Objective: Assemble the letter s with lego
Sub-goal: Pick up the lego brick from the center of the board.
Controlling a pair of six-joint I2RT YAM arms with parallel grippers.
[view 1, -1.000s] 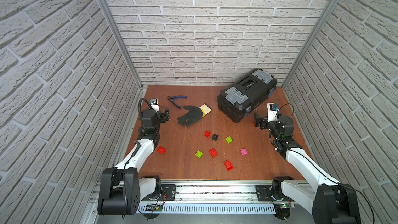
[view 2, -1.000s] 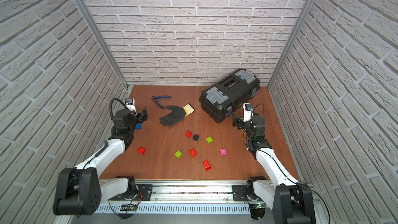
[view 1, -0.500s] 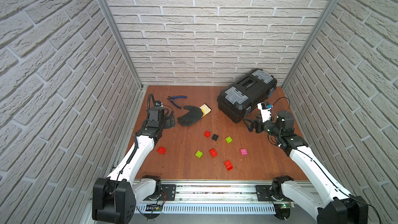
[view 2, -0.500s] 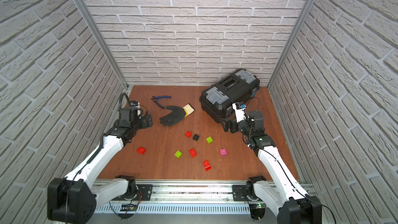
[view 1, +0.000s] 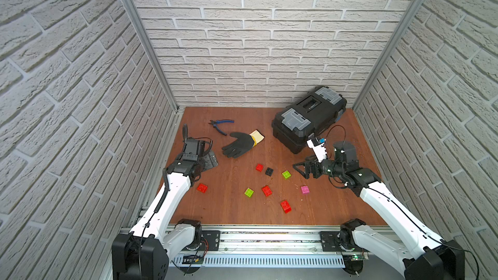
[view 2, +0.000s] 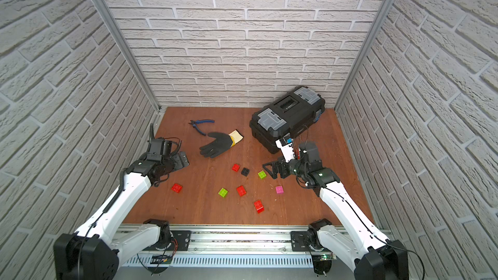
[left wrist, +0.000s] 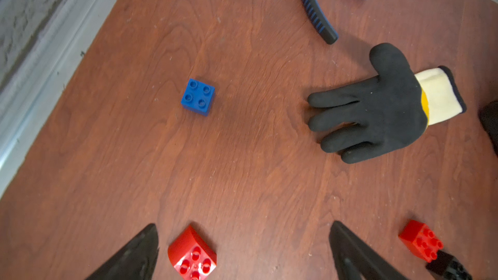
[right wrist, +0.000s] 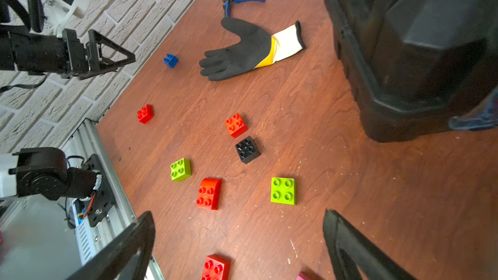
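Pink brick (right wrist: 302, 277) mostly beyond frame edge

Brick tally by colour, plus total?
Red bricks: 4
Lime bricks: 2
Black brick: 1
Pink brick: 1
Blue brick: 1
Total: 9

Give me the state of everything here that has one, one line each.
toolbox, lid closed.
pliers, lying flat, handles spread.
glove, lying flat, unworn.
lego bricks, loose and scattered, none stacked.
left pincer, open, empty.
right pincer, open, empty.
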